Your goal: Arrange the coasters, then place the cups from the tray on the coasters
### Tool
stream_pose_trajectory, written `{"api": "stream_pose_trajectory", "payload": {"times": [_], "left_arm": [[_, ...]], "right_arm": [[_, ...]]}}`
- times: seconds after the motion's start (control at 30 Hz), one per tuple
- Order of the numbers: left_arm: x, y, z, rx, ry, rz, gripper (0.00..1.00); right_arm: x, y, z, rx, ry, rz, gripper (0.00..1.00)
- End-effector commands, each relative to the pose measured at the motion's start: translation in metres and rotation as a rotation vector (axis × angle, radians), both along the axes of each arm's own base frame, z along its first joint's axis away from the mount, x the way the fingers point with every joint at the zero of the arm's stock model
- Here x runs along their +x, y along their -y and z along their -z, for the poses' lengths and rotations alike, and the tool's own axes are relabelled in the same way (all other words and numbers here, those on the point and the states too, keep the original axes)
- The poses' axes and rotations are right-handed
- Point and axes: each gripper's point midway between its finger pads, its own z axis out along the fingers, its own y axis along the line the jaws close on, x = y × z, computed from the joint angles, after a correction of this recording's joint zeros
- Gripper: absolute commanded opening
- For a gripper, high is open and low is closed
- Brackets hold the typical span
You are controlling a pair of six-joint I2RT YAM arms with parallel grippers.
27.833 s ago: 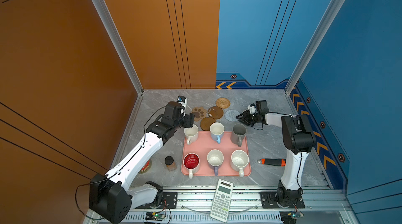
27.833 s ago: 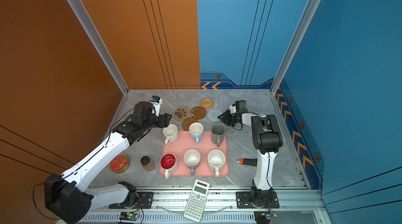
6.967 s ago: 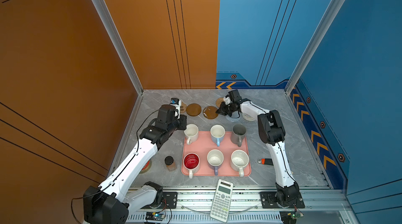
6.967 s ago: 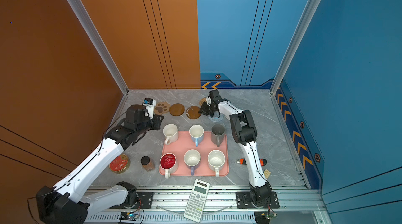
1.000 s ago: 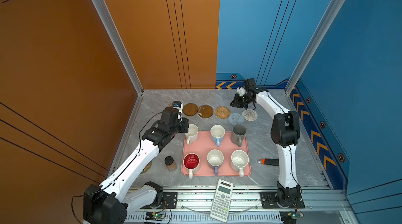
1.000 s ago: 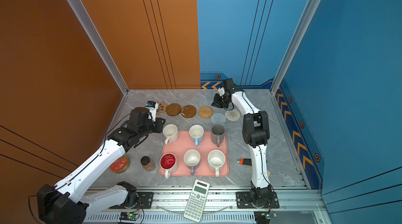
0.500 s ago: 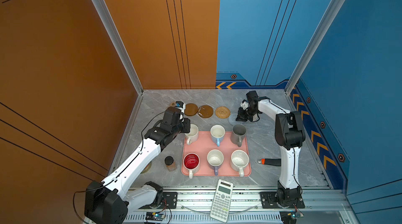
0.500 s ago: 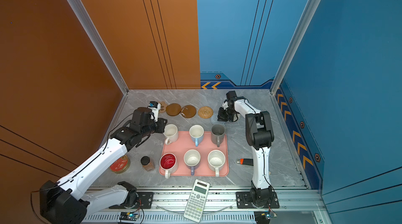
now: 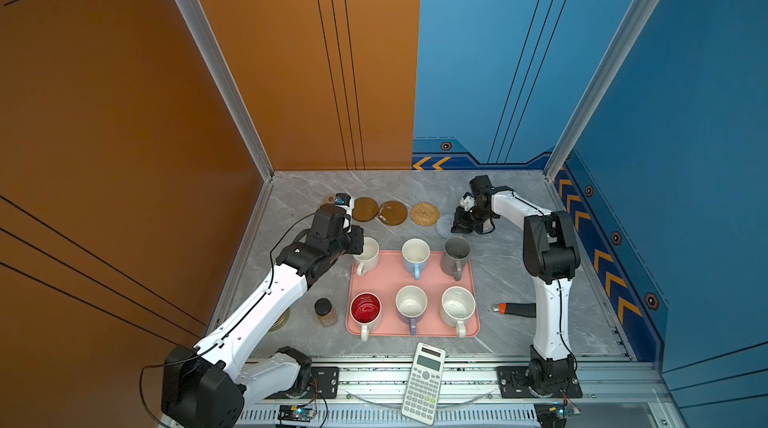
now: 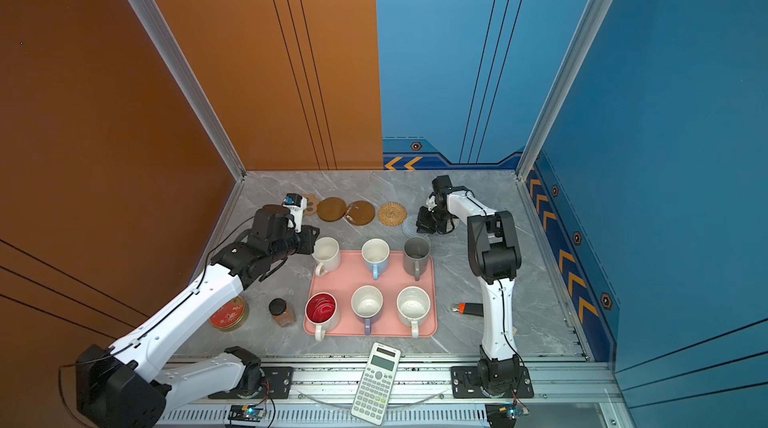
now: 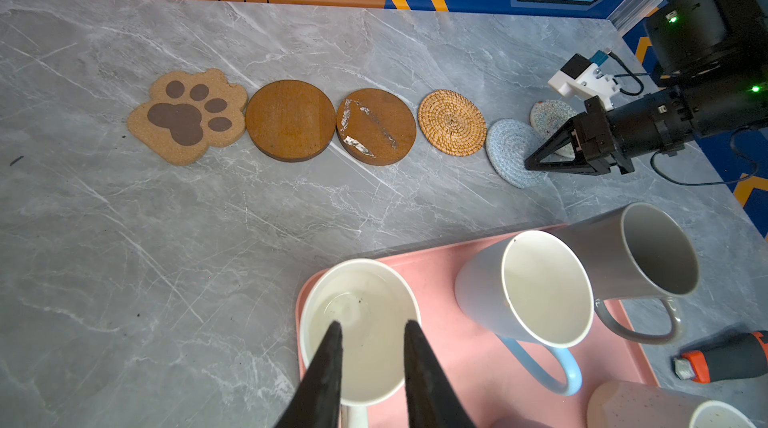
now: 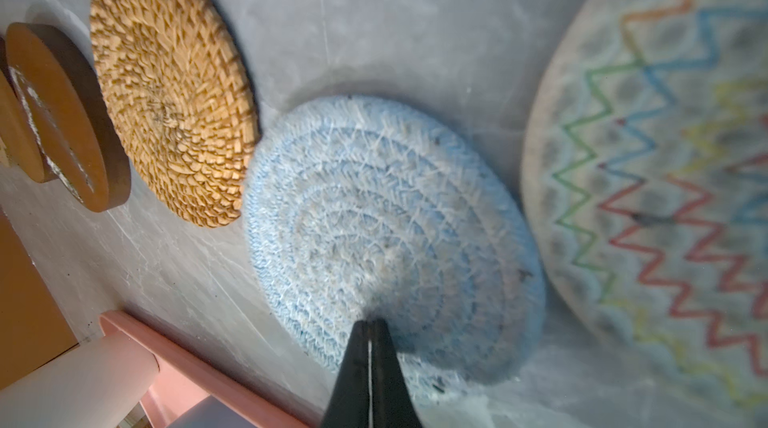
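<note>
Our right gripper (image 12: 369, 324), jaws together, just swung forward: we are nudging the grey-blue coaster (image 12: 374, 206) into the row while our left gripper (image 11: 372, 324), jaws apart, is hovering over the white cup (image 11: 361, 301) on the tray (image 11: 457, 363)

Both top views: high, front side, looking down on whole table (image 9: 498, 264). Left wrist: low, near, facing along coasters (image 11: 452, 122). Right wrist: very close, same coasters.

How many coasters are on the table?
6, roughly in a row: paw coaster, plain brown disc, scratched brown disc, rattan round, blue knitted round at the right gripper, whitish round partly hidden behind it.
</note>
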Motion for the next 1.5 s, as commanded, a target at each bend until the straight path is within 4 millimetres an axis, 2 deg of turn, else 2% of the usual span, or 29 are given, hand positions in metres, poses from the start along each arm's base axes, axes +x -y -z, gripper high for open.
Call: {"api": "stream_pose_trajectory", "payload": {"times": [0.0,0.37,0.53,0.6,1.1,1.27,1.37,1.4,1.47], "left_arm": [[0.001,0.0,-0.003,0.015,0.01,-0.007,0.27],[0.002,0.0,-0.002,0.021,0.009,-0.01,0.28],[0.003,0.001,-0.003,0.021,0.009,-0.009,0.28],[0.003,0.001,-0.004,0.018,0.011,-0.009,0.28],[0.004,0.0,-0.007,0.03,0.015,-0.009,0.28],[0.007,-0.001,-0.009,0.043,0.017,-0.013,0.28],[0.012,-0.007,-0.006,0.082,0.003,-0.042,0.28],[0.017,-0.008,-0.018,0.084,0.02,-0.055,0.28],[0.024,-0.012,-0.02,0.103,0.008,-0.073,0.28]], "right_arm": [[0.003,0.023,0.031,-0.086,-0.048,0.062,0.0],[0.017,0.035,0.037,-0.086,-0.047,0.104,0.0],[0.024,0.034,0.04,-0.079,-0.046,0.112,0.0],[0.035,0.033,0.033,-0.073,-0.019,0.117,0.0],[0.054,0.031,0.033,-0.053,0.002,0.139,0.0],[0.058,0.027,0.018,-0.032,0.032,0.13,0.0],[0.063,0.026,-0.002,-0.021,0.075,0.125,0.0],[0.066,0.025,-0.01,-0.015,0.096,0.126,0.0],[0.071,0.021,-0.029,0.009,0.146,0.126,0.0]]}}
